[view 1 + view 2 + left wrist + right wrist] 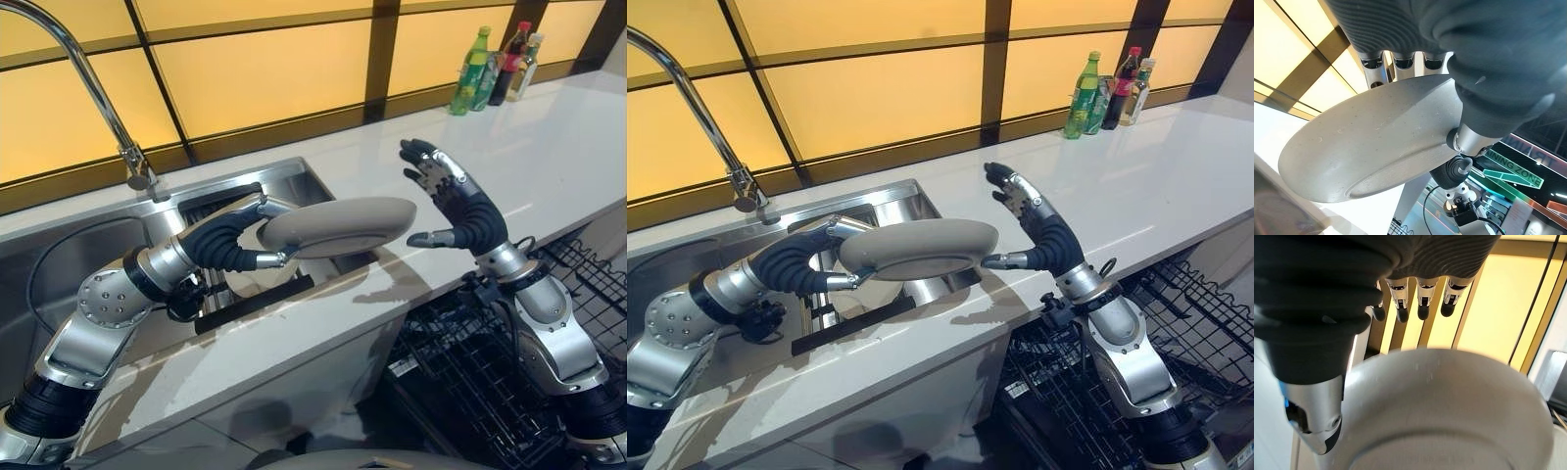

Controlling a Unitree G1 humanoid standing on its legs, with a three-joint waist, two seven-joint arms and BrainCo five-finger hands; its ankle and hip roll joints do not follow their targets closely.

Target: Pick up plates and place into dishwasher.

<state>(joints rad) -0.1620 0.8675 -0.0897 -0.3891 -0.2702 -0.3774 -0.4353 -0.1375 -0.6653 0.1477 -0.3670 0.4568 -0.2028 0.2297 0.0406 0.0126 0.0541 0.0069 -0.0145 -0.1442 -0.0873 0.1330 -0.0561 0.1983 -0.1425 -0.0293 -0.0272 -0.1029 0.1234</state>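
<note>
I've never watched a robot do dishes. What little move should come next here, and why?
Probably the right hand should close on the grey plate's free edge. The left hand holds the plate level above the sink, rim toward the right hand, which waits open beside it, above the countertop.

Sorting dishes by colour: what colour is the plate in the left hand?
Plain grey-beige plate, clearest in the left eye view.

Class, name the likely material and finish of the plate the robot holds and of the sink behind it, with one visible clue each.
Plate: probably glazed ceramic or stoneware; matte grey, faintly speckled. Sink: stainless steel, brushed; silvery reflective walls.
</note>
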